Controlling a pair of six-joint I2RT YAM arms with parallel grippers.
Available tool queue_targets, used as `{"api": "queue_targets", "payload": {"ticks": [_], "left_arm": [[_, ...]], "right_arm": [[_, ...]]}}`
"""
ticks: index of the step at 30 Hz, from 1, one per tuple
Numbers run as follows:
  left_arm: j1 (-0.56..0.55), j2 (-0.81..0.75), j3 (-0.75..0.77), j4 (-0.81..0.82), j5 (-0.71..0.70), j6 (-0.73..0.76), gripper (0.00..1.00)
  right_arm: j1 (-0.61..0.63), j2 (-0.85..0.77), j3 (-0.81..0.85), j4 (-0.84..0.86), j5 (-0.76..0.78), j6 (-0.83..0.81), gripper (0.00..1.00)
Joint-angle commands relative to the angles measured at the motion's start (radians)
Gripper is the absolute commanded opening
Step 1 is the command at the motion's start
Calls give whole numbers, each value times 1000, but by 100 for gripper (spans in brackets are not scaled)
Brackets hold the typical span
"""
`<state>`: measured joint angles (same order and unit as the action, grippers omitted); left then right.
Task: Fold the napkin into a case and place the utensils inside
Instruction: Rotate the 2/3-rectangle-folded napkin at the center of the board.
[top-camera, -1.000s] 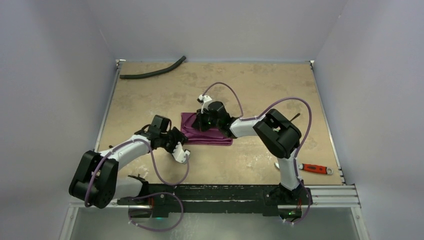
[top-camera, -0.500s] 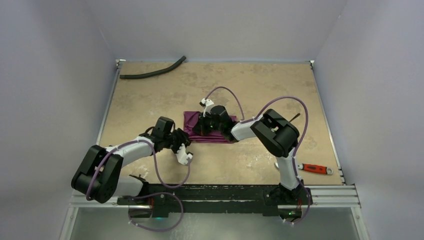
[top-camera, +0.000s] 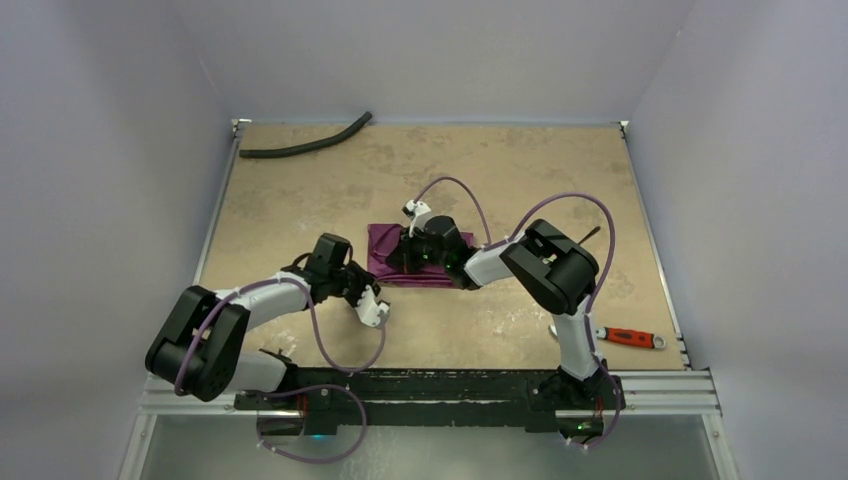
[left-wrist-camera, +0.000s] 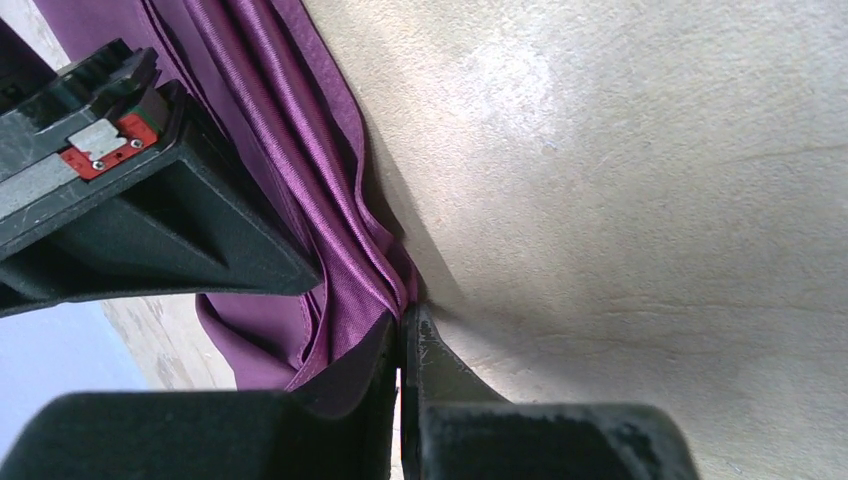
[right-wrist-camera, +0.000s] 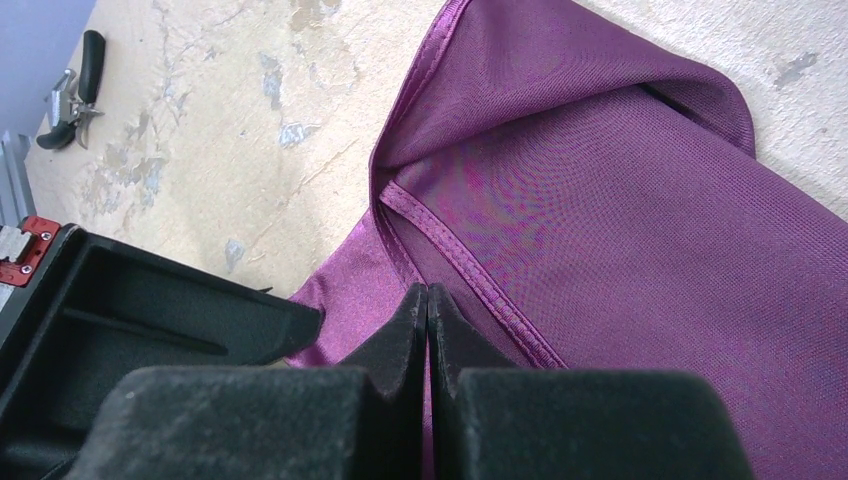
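Plum-purple napkin (top-camera: 384, 255) folded to a flat rectangle on the tan table (top-camera: 500, 170), seen from above. Left gripper (top-camera: 366, 292) at the napkin's near left corner, jaws closed. Right gripper (top-camera: 405, 252) down on top of the napkin, over its left half, closed as well. Black hose (top-camera: 305, 145) well beyond the napkin, toward the far left. Red-handled tool (top-camera: 630, 337) well off to the napkin's right, nearer the arm bases.

From the left wrist: fingertips (left-wrist-camera: 425, 350) pressed together right at the napkin's edge, pinching its corner. Several layered folds of cloth running away from the pinch. Black body of the right gripper just over those folds.

From the right wrist: fingers (right-wrist-camera: 450, 335) squeezed flat together, no gap, tips resting against the napkin beside a stitched hem. Cannot tell whether any layer is caught between them. Small dark gap under a raised fold of the napkin's top layer.
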<state>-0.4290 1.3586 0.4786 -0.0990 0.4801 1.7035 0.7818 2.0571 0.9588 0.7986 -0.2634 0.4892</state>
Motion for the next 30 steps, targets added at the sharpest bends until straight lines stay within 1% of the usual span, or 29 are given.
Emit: {"api": "queue_targets", "payload": {"ticks": [1, 5, 7, 9, 10, 12, 14, 17, 20, 23, 25, 30], "left_arm": [[-7, -3, 36, -25, 33, -52, 0], [-7, -4, 62, -18, 21, -107, 0], [-7, -8, 89, -12, 16, -161, 0], [-7, -14, 118, -40, 8, -198, 0], [-7, -20, 128, -59, 4, -206, 2], [-7, -36, 137, -95, -4, -213, 15], [-6, -59, 129, -140, -10, -187, 28], [-4, -104, 82, -212, -13, -103, 35], [-1, -155, 7, -236, -19, 11, 42], [3, -189, -66, -205, -27, 97, 45], [4, -199, -107, -150, -29, 123, 46], [4, -176, -189, 72, -37, 129, 48]], "right_arm": [[9, 3, -29, -40, 8, -23, 0], [9, 3, -25, -53, 10, -37, 0], [10, 11, -25, -53, 10, -37, 0], [9, 18, -30, -52, 8, -34, 0], [9, 20, -31, -53, 7, -34, 0], [9, 23, -35, -53, 6, -34, 0], [9, 22, -37, -54, 5, -35, 0], [10, 22, -33, -64, 2, -36, 0], [9, 24, -30, -63, 0, -34, 0], [9, 29, -30, -61, -1, -31, 0], [8, 31, -34, -55, -3, -29, 0], [9, 32, -37, -48, -8, -24, 0]]}}
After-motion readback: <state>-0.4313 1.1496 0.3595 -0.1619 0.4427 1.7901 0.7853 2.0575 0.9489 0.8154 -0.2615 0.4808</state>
